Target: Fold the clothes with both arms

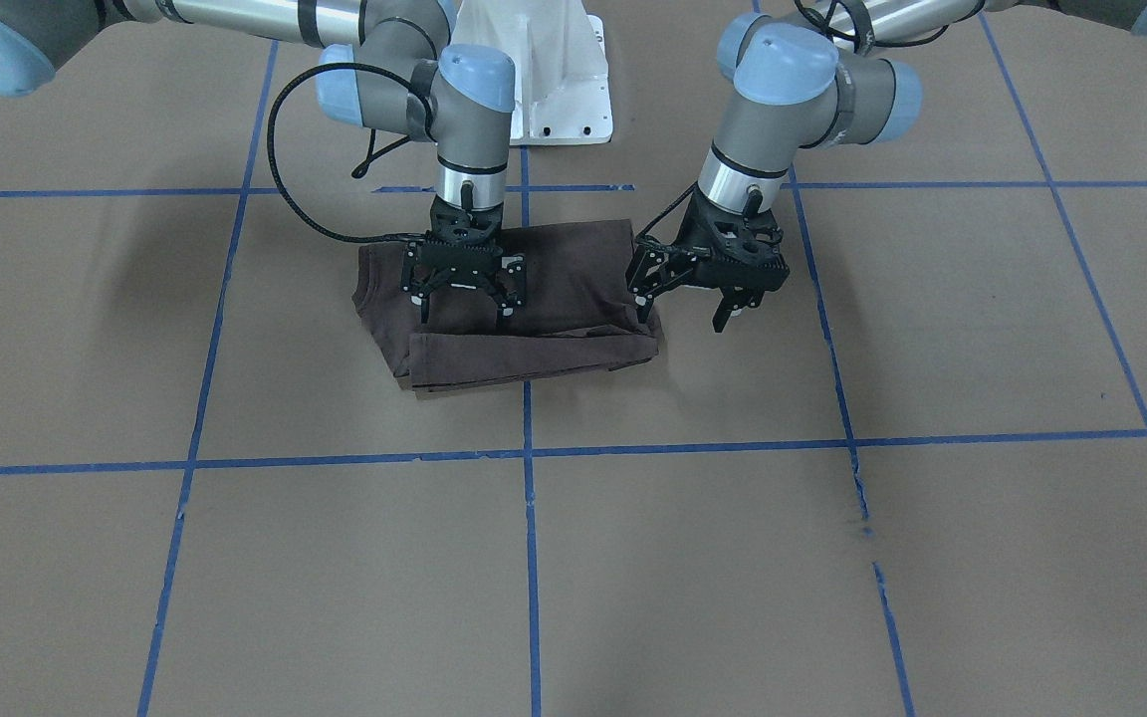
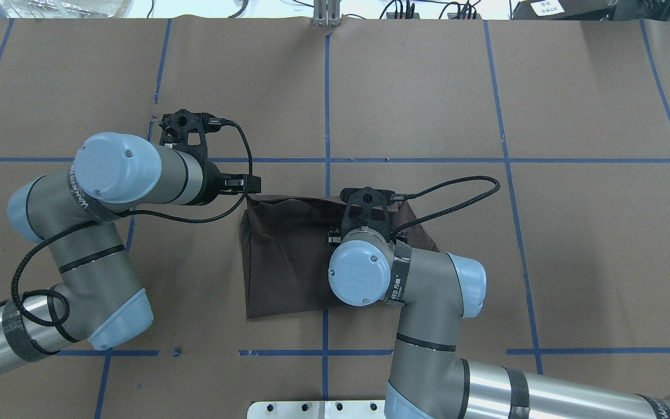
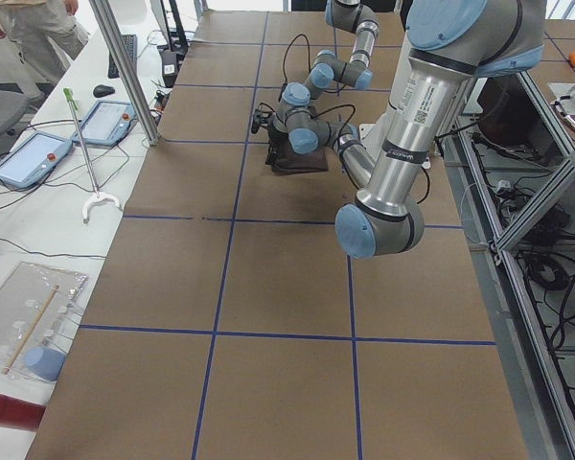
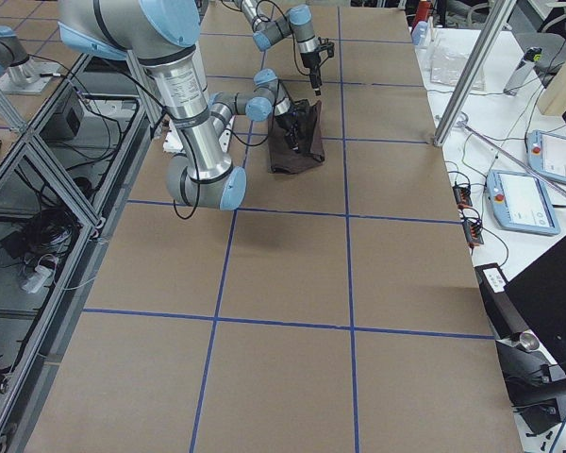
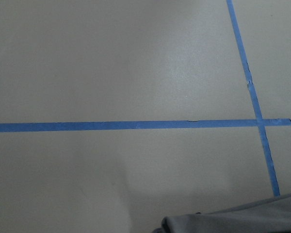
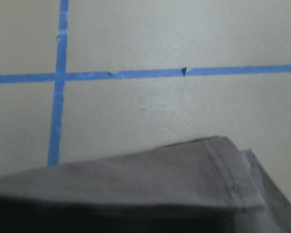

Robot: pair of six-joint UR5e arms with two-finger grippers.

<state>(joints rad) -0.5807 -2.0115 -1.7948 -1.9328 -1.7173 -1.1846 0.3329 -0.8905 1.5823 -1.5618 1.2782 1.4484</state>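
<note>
The dark brown T-shirt lies folded into a compact rectangle on the brown paper, with a doubled edge along its far side from the robot. My right gripper hangs open over the shirt's half on my right, fingertips just above or on the cloth. My left gripper stands open at the shirt's edge on my left, one finger by the corner and the other over bare paper. In the overhead view the shirt shows between both wrists, and the right wrist hides its gripper. The shirt also shows in the right wrist view and the left wrist view.
The white pedestal base stands behind the shirt. Blue tape lines grid the paper-covered table. Tablets and cables lie on a side bench, where part of a person shows.
</note>
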